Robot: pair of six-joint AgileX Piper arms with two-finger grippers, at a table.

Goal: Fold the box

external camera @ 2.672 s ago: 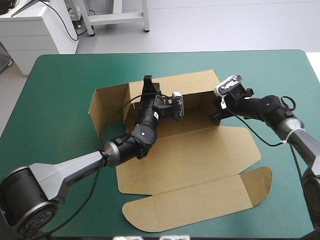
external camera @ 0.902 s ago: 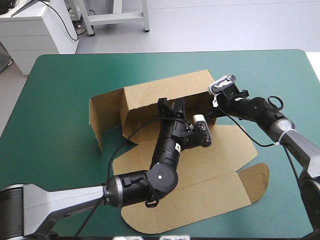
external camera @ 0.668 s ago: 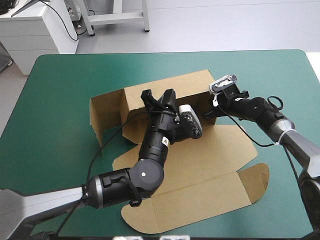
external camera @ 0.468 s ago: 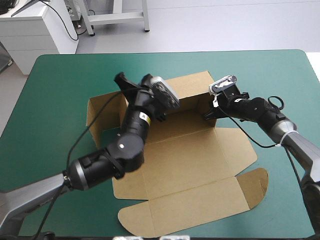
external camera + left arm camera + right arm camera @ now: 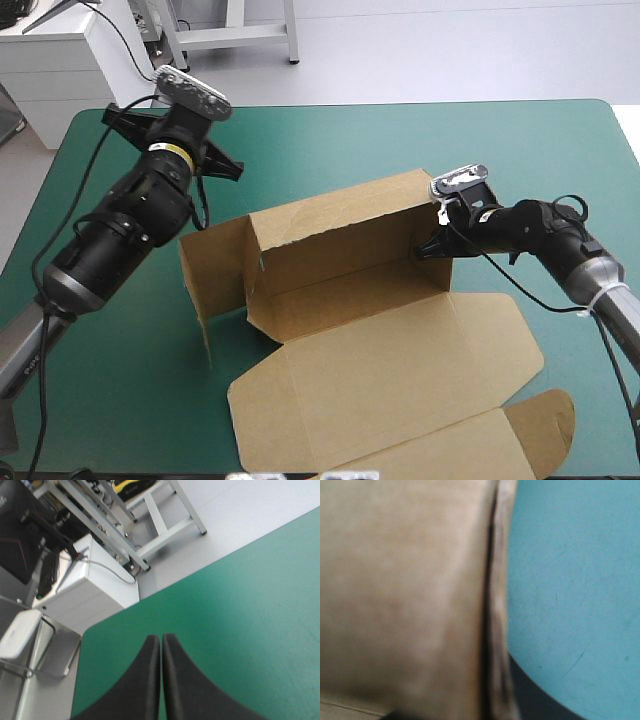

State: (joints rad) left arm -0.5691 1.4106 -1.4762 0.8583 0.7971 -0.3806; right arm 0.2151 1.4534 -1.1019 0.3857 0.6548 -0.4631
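The brown box (image 5: 380,340) lies in the middle of the table. Its back wall (image 5: 340,225) and left end flap (image 5: 210,265) stand raised, and the lid panel (image 5: 400,390) lies flat toward the near edge. My right gripper (image 5: 428,248) is shut on the box's right end wall. In the right wrist view the board (image 5: 400,590) fills the space ahead, its edge running between the black fingers (image 5: 535,700). My left gripper (image 5: 165,130) is raised above the table's far left, away from the box. It is shut on nothing (image 5: 161,640).
The teal-green cover (image 5: 100,350) surrounds the box. The table's far-left corner (image 5: 87,630) lies ahead of the left gripper. The lid's tuck flap (image 5: 540,430) reaches close to the near right edge.
The left arm has lifted from over the box's base and swung out to the far left. The box has slid a little to the right and nearer with the right gripper.
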